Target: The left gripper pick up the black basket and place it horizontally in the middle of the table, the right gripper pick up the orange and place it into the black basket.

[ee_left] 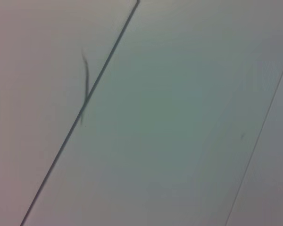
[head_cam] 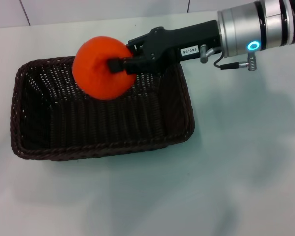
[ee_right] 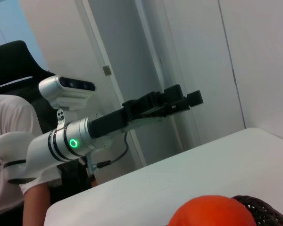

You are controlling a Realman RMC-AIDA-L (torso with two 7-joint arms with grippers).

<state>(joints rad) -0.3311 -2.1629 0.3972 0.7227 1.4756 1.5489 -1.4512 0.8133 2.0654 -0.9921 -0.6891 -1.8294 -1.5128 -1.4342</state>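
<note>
The black basket (head_cam: 93, 150) lies lengthwise on the table (head_cam: 236, 172), left of centre. My right gripper (head_cam: 116, 65) reaches in from the upper right and is shut on the orange (head_cam: 94, 73). It holds the orange above the basket's far inner side. In the right wrist view the orange (ee_right: 212, 213) and a bit of the basket rim (ee_right: 269, 214) show at the lower edge. My left gripper (ee_right: 181, 101) shows only in that view, raised in the air well clear of the table. The left wrist view shows only a pale surface with dark seam lines.
Bare tabletop lies to the right of the basket and in front of it. In the right wrist view a person in a white shirt (ee_right: 9, 122) sits behind the robot's body, beside a black chair (ee_right: 19, 61).
</note>
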